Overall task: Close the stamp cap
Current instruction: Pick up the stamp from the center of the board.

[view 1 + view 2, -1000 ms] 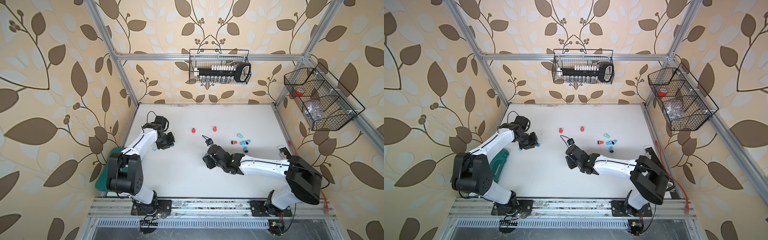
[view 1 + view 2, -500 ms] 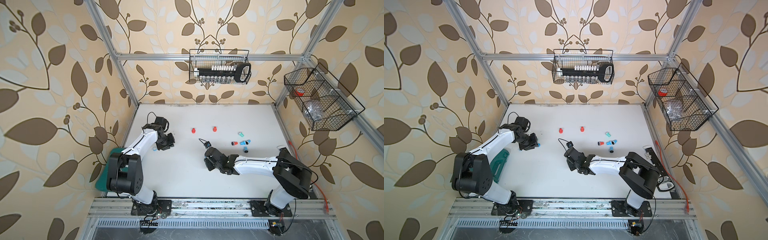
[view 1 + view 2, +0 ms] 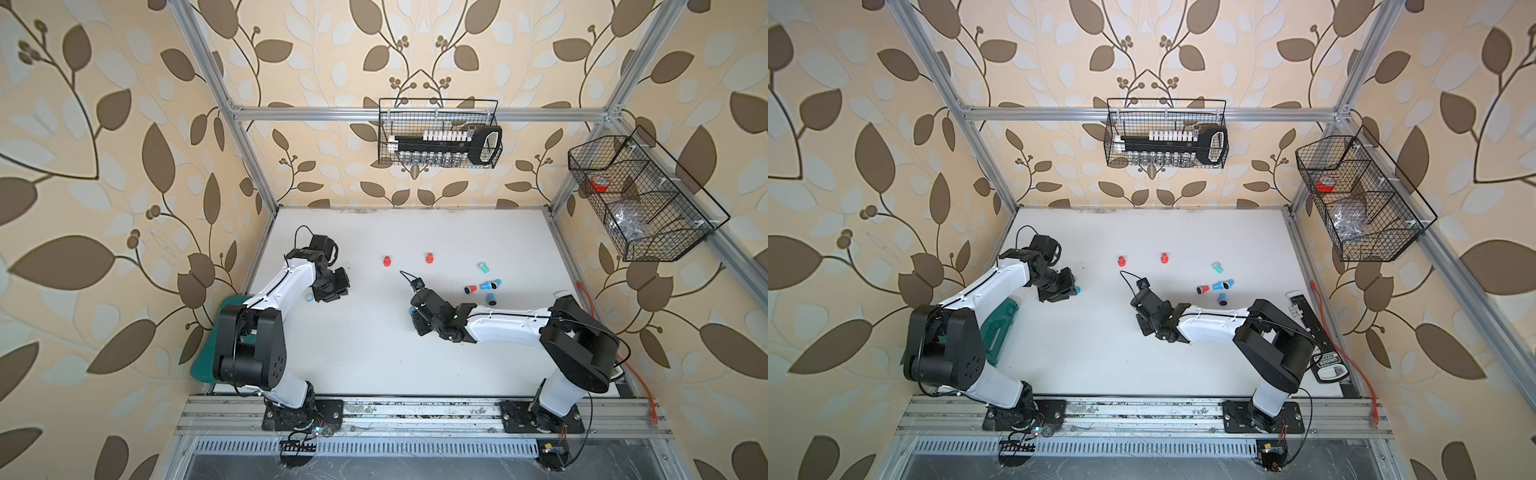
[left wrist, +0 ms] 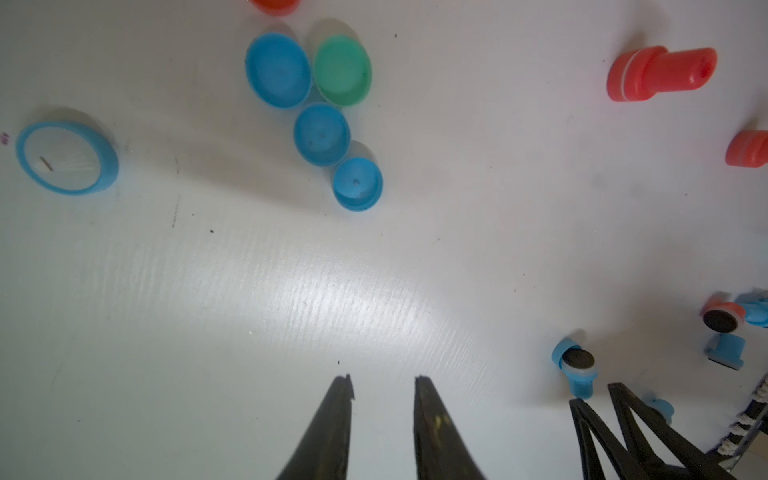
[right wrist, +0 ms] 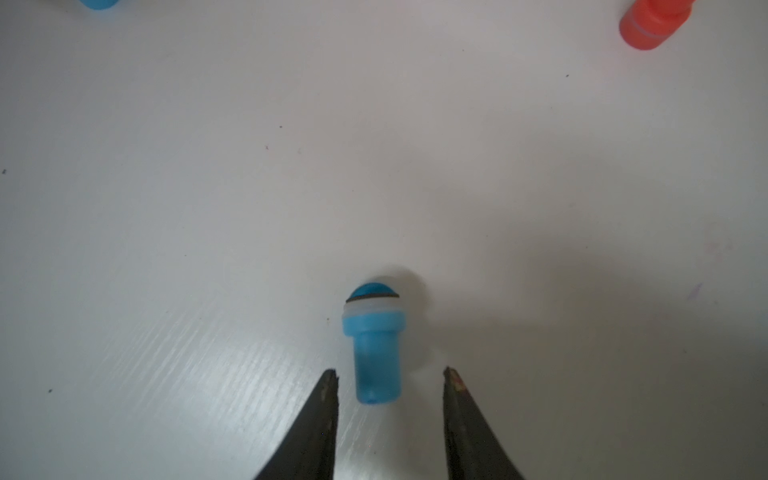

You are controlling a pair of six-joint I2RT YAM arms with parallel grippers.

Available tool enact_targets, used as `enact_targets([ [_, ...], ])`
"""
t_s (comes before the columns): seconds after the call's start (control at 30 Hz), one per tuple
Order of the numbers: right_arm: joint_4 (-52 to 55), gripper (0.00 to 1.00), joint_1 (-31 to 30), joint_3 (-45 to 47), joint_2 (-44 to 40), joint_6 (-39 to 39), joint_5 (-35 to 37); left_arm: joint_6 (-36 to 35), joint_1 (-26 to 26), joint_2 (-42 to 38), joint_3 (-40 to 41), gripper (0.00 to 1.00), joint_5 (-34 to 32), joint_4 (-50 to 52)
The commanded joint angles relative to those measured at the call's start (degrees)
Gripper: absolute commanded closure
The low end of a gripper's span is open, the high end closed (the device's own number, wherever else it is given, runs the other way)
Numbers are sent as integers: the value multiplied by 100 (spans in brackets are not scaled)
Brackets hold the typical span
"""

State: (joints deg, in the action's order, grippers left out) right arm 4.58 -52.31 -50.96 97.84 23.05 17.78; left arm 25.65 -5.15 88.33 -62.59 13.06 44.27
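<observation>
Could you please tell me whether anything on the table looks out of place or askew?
Yes. Beside the right arm, a cluster of stamps lies tipped over, some dark pads exposed, while two red stamps stand upright.

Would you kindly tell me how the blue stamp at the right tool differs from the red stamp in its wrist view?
The blue stamp has its handle between the fingertips of the open right tool, untouched; the red stamp sits well clear. The blue stamp shows a white ring and dark pad edge beside its cap, seemingly unclosed; the red stamp shows only a thin pale band. Both have wide collars and narrow handles.
</observation>
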Motion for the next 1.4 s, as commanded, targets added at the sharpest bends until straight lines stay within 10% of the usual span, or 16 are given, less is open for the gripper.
enact_targets([
  [0.0,149,63,3,-177,140,-55,-112,-48,64,-101,-2,71,-41,-6],
  [0.93,589,92,46,-579,127,-349,-286,-64,62,-128,58,71,-49,-24],
  [1.37,5849,100,780,-4859,1156,-548,-2150,-55,64,-207,89,72,-41,-76],
])
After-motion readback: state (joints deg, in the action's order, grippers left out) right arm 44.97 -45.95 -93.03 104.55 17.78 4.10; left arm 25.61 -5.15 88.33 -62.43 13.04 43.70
